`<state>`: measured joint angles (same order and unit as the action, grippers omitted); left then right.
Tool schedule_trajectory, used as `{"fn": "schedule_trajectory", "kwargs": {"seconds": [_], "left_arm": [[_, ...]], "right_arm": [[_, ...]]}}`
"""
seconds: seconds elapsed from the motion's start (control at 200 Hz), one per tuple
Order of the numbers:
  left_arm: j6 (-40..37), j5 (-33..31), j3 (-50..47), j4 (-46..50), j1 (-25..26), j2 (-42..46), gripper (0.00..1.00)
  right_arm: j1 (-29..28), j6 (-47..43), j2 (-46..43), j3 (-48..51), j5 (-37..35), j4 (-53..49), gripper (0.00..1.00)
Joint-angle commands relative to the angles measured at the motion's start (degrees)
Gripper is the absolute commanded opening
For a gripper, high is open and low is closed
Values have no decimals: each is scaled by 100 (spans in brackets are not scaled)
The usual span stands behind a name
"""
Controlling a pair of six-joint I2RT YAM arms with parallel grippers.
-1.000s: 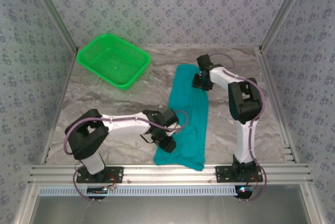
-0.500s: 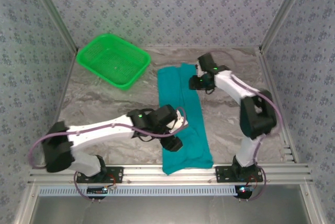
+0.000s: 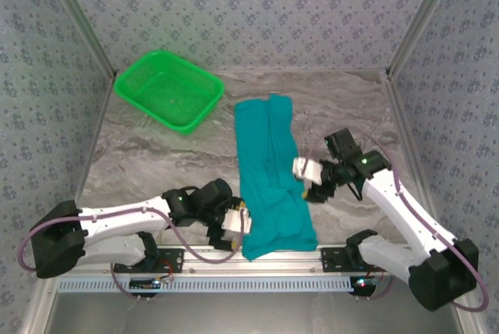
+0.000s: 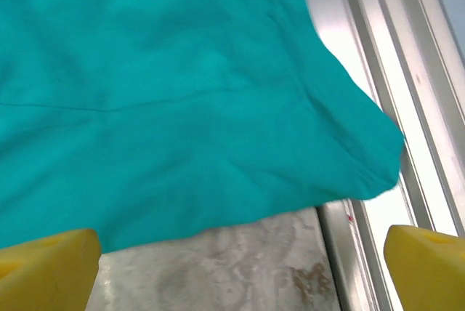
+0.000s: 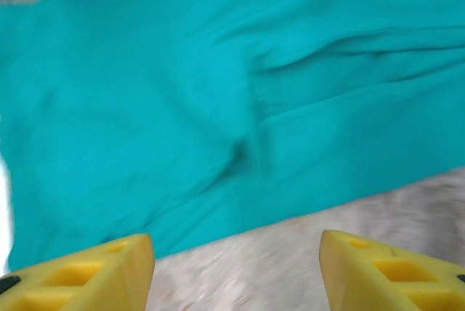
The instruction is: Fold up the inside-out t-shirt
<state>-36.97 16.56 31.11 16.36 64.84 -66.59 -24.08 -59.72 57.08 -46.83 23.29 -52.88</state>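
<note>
T-shirt (image 3: 269,170) flat on table (image 3: 156,151) | left jaws apart | right jaws apart

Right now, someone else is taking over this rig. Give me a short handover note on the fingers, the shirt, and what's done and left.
Shirt: flat on the table as a long narrow strip, near end at the rail, plain teal up.
Left gripper: fingers open, empty, at the shirt's near left corner.
Right gripper: fingers open, empty, beside the shirt's right edge.
Done: lengthwise folds, it appears.
Left: fold the strip crosswise.
</note>
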Motion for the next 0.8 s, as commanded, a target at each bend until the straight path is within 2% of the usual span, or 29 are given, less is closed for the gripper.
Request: {"fn": "schedule_trajectory", "kwargs": {"seconds": [0.0, 0.135, 0.24, 0.395, 0.555, 0.665, 0.735, 0.795], "left_arm": [[-984, -437, 39, -534, 233, -379, 98], [-898, -224, -423, -1454, 273, -602, 91], [-1078, -15, -681, -1897, 305, -520, 86], [-1575, 16, -332, -1338, 499, -763, 81], [-1656, -72, -252, -1325, 644, -1121, 77], [-1810, -133, -118, -1208, 722, -1461, 70], [-1894, -232, 9, -1054, 731, -1624, 64], [-1933, -227, 91, -966, 730, -1670, 53]], "right_arm": [[-516, -2066, -631, 646, -65, -875, 65], [-1816, -2009, -1033, 1324, -696, -617, 65], [-2355, -2136, -1126, 1712, -1123, -342, 65], [-2506, -2581, -1118, 2021, -1567, -34, 65], [-2506, -2927, -1135, 2299, -1620, 225, 60], [-2513, -3056, -1123, 2377, -1410, 441, 51], [-2537, -3096, -1099, 2352, -1395, 446, 38], [-2535, -3141, -1126, 2325, -1379, 385, 24]]}}
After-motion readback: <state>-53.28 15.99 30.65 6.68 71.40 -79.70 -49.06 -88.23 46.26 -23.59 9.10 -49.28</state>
